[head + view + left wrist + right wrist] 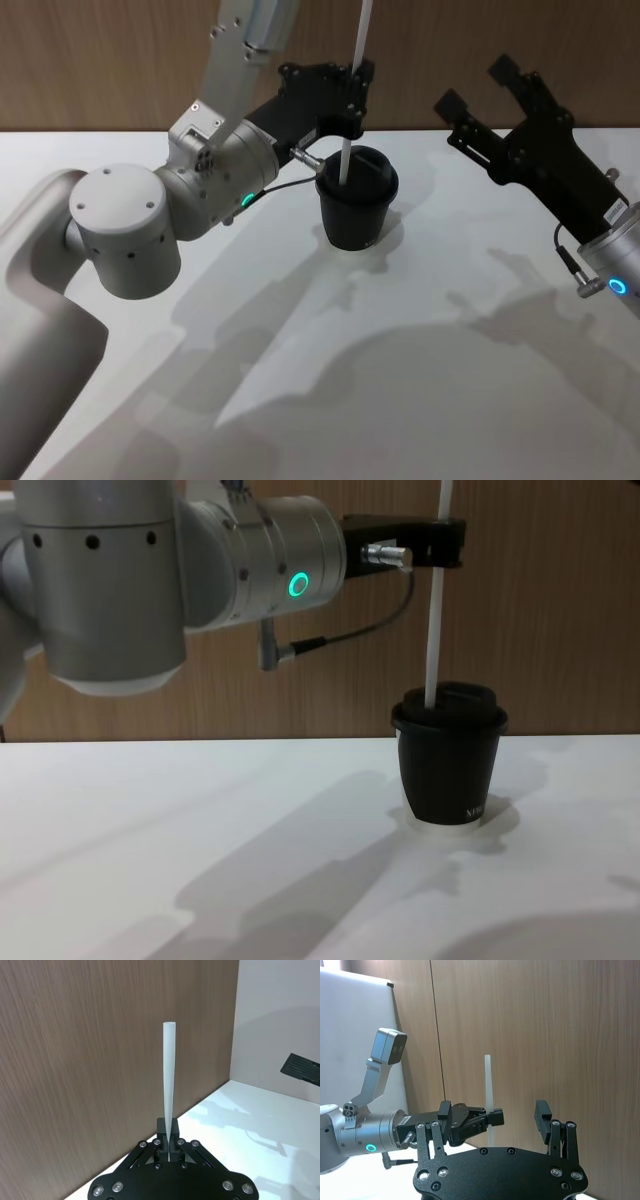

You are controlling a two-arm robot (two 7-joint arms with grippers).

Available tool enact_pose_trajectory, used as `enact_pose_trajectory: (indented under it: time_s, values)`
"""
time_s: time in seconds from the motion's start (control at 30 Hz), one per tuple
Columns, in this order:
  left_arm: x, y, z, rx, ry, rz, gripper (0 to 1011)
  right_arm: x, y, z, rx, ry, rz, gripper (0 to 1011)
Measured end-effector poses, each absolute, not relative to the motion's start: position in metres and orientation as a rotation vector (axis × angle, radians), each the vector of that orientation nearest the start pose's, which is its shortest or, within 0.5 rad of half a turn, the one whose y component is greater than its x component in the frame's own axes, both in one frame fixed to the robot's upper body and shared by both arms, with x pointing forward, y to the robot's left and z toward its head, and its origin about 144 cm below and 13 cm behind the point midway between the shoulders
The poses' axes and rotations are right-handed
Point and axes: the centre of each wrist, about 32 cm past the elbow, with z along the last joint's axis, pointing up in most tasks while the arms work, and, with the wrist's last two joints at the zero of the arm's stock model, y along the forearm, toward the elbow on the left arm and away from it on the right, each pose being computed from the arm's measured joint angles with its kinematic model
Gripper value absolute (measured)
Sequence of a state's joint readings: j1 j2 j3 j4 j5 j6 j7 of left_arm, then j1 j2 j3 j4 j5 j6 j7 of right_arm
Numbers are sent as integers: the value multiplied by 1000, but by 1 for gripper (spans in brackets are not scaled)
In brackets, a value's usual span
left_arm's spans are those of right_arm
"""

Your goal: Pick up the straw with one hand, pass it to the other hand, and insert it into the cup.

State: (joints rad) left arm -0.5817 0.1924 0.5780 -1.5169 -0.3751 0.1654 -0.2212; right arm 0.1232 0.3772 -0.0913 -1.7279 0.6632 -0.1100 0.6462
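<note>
Your left gripper (357, 88) clamped on the upright straw (436, 600), chest view shows its lower end in the cup (449, 770) lid, head view shows your right gripper (478, 85) spread open, well apart.

Small white lettering low on the cup (447, 770), too small to read w/ certainty.

White straw (435, 620) upright, tip in black cup (449, 760) lid.

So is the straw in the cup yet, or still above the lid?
In: the straw, held upright by the left gripper, meets the cup lid.
</note>
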Motion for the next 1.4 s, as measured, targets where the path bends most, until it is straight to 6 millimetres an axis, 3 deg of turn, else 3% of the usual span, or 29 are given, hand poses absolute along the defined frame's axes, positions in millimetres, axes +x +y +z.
enact_pose_trajectory:
  time_s: [1.4]
  values:
    - [562,106,1271,-77,-120,799,15,483,-292,1241,415,-162,-750,1001]
